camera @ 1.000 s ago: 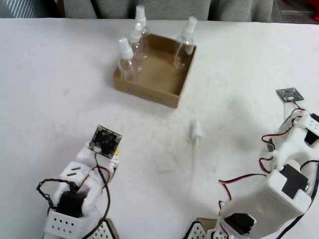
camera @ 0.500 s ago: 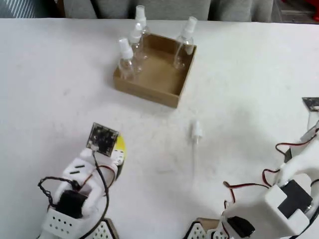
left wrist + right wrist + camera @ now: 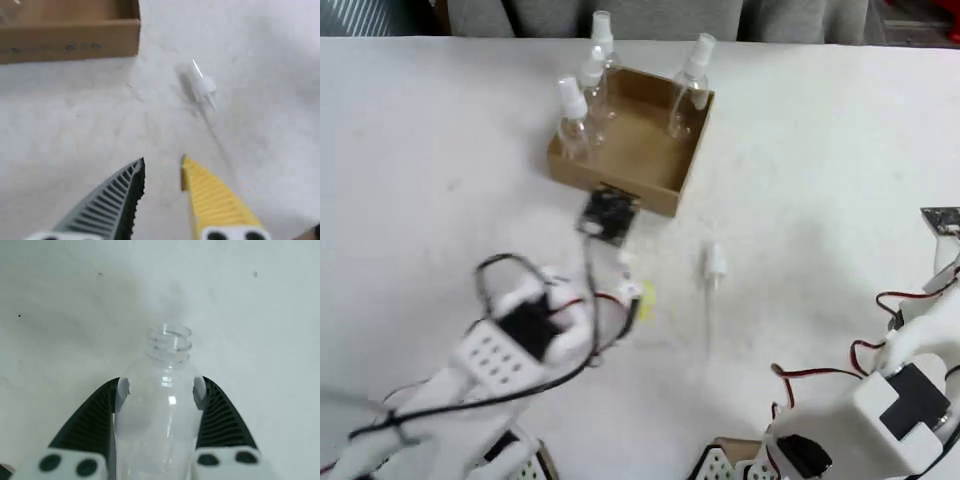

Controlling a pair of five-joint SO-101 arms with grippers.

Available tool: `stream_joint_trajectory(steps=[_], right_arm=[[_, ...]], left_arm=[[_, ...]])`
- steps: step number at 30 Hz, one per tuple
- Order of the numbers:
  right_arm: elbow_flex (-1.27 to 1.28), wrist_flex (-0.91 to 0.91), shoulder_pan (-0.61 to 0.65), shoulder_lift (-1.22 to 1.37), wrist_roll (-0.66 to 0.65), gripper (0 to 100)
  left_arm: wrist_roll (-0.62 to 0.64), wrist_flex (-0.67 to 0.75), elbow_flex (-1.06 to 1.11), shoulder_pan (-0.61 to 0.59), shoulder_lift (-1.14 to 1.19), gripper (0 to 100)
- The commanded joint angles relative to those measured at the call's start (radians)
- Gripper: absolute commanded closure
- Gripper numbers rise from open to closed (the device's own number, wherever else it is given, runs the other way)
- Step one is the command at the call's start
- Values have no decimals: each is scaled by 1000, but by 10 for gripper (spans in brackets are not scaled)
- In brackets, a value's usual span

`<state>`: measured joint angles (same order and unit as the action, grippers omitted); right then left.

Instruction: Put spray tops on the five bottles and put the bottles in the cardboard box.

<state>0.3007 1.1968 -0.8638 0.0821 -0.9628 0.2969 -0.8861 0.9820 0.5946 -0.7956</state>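
Observation:
A loose white spray top (image 3: 715, 265) lies on the table in front of the cardboard box (image 3: 665, 175). In the left wrist view the spray top (image 3: 202, 86) lies on its side a short way beyond my open left gripper (image 3: 162, 167), whose black and yellow fingers have nothing between them. In the high view the left gripper (image 3: 638, 292) hangs just left of the top. My right gripper (image 3: 161, 387) is shut on a clear uncapped bottle (image 3: 162, 410), its open neck pointing away over bare table. The right arm (image 3: 910, 375) sits at the lower right.
Several clear bottles with spray tops stand at the box, one (image 3: 572, 118) in its left corner, one (image 3: 690, 85) in its right corner. The box wall (image 3: 70, 37) stands beyond and to one side of the left gripper. White table surrounds the loose top.
The left arm has swung forward and to the right, bringing its gripper close to the loose spray top. The right arm shifted toward the right edge earlier, then held still.

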Motion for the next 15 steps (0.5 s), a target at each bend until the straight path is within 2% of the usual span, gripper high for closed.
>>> stream_joint_trajectory(steps=[1, 4, 10, 15], right_arm=[[-5, -8, -22, -51, -14, 982], [-5, -15, -24, -51, -14, 982], [-3, -15, -22, -50, -14, 982], [2, -15, -18, -50, -14, 982]], left_arm=[[132, 95, -127, 102, 217, 740], [175, 160, -203, 104, 366, 762], [213, 163, -445, 114, 654, 832], [279, 163, -634, 119, 877, 793]])
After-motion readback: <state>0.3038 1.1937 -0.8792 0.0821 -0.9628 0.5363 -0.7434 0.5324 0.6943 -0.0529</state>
